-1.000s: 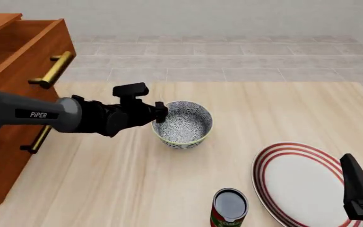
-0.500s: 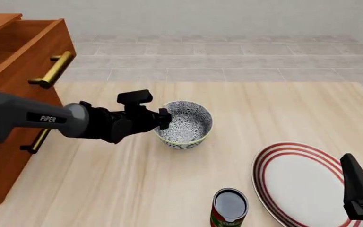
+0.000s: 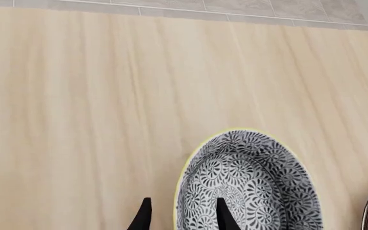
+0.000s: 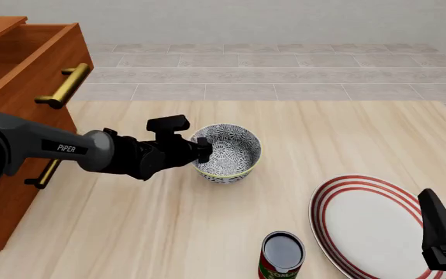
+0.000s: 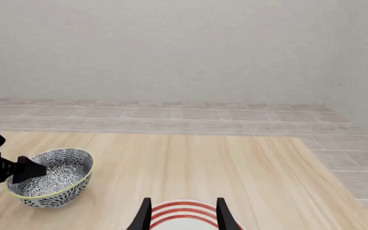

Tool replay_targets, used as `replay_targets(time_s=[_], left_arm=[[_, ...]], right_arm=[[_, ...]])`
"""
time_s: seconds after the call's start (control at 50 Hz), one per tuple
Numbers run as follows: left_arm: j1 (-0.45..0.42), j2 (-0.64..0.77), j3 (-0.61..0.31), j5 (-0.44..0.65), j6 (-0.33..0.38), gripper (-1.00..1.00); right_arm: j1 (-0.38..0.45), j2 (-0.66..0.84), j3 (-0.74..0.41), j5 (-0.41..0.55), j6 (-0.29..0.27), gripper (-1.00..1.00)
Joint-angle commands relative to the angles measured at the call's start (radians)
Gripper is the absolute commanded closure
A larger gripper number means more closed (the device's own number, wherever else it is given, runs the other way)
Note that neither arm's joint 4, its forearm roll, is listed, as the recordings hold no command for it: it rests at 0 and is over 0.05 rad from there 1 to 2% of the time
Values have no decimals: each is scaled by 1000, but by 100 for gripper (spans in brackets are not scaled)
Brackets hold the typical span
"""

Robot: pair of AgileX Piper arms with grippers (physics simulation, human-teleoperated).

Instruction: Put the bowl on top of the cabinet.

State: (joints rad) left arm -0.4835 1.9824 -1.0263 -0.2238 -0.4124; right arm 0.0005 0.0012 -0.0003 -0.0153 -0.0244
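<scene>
One bowl [image 4: 225, 153] sits upright on the pale wood surface [image 4: 169, 221], a little left of centre in the front view, well apart from the one cabinet [image 4: 18, 116] at the left edge of the frame. The cabinet shows two brass handles: one [image 4: 65, 85] on a drawer pulled open at the upper left, another [image 4: 47, 169] lower down, partly behind the arm.

The left hand [image 4: 202, 149] reaches in from the left and meets the bowl's left rim. In the left wrist view its two fingers [image 3: 223, 215] straddle that rim, one tip over the patterned inside, the other outside over the wood, with a narrow gap between them still showing; whether they press on the rim cannot be told.

The right hand [image 5: 180, 214] sits at the lower right corner of the front view, above the edge of the one red-ringed plate [image 4: 370, 224]. Its two fingers stand apart with nothing between them.

One can [image 4: 283, 255] with a red label stands upright at the bottom of the front view, just left of the plate and below the bowl.
</scene>
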Motion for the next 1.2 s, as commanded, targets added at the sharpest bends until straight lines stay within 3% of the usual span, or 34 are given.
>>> replay_targets(time_s=[0.02,0.74,0.82,0.84,0.88,1.2], left_arm=[[-1,16,-4,-5,-2,-100],[-14,67,-21,-22,-18,-100],[1,70,-32,-8,10,-100],[26,68,-30,-8,9,100],[-2,50,-19,-12,11,100],[6,34,-15,-13,10,100]], right_arm=[[0,0,0,0,1,-100],[-1,0,0,2,1,-100],[-2,0,0,2,2,-100],[-1,0,0,2,2,-100],[-1,0,0,2,2,-100],[0,0,0,2,1,-100]])
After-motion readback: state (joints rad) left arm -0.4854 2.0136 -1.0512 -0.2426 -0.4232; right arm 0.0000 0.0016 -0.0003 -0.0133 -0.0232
